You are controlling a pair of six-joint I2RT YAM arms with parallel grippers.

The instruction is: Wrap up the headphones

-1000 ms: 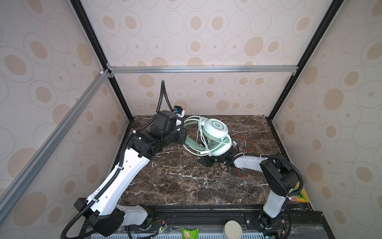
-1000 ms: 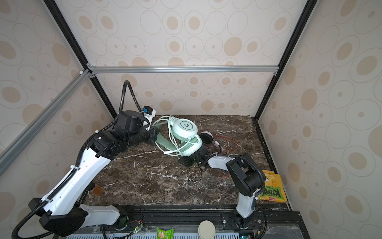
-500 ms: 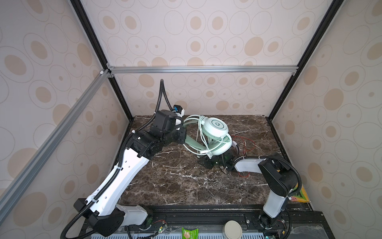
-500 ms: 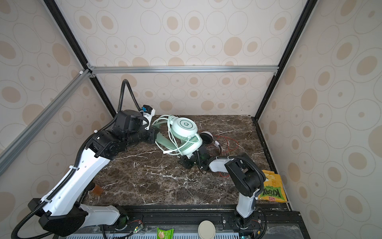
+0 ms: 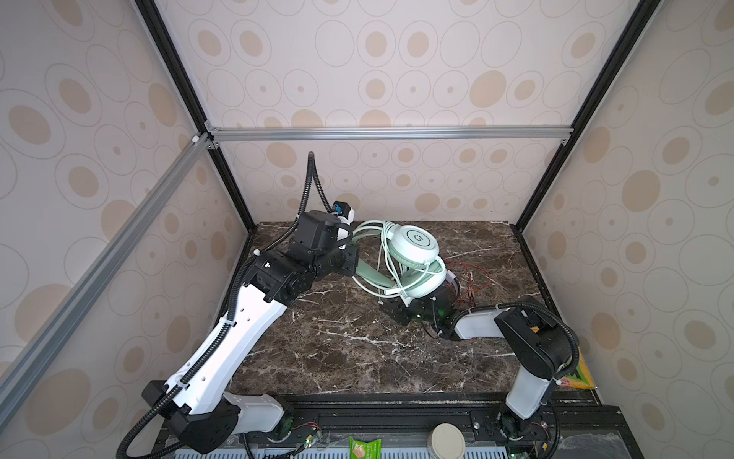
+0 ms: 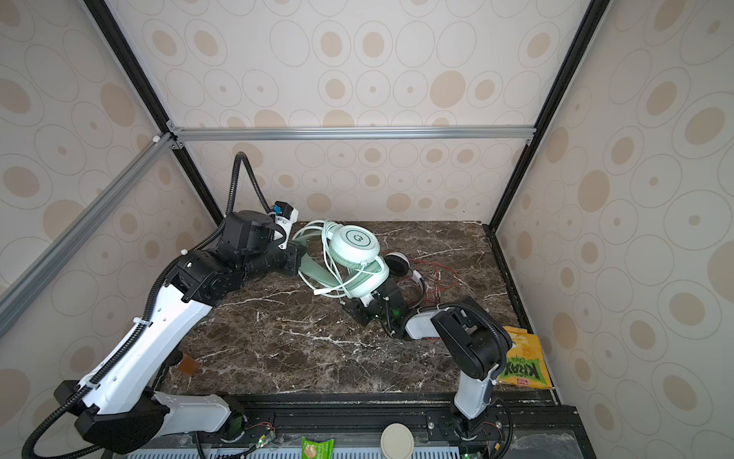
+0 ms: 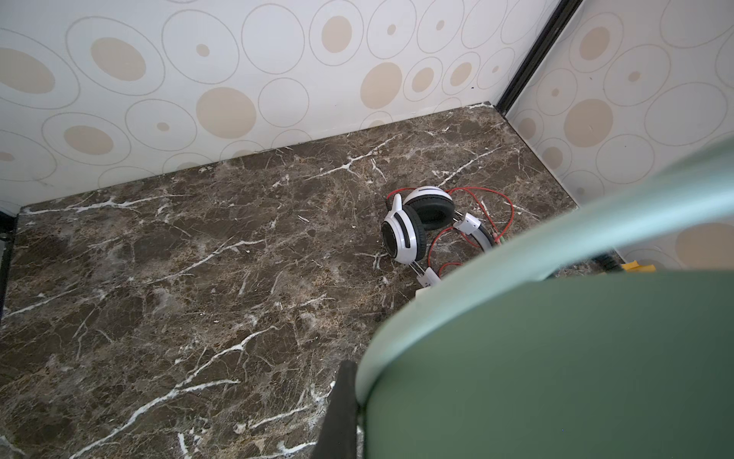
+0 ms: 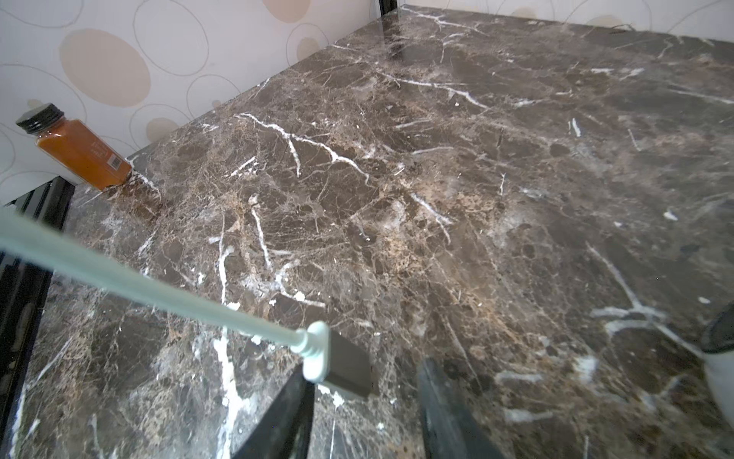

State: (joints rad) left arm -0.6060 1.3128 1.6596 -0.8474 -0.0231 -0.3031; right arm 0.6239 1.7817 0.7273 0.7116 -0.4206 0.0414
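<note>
Left claw (image 5: 351, 263) clamps the mint-green headset (image 5: 415, 254), its cable (image 5: 382, 254) mostly wound. Right claw (image 8: 365, 391), apart, flanks the plug (image 8: 346, 369). Beside the mint-green headset, the white headset (image 7: 409, 228) lies unwrapped.

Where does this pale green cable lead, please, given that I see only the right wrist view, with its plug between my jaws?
Observer: In both top views the pale green cable is looped several times around the mint-green headset.
Operator: Is that headset resting on anything?
Observer: No, the left gripper holds it by the headband, raised off the table.
Operator: Is anything else left to wrap?
Observer: Yes, a white headset lies on the table to the right of it in the top views, its red cable loose around it.
</note>
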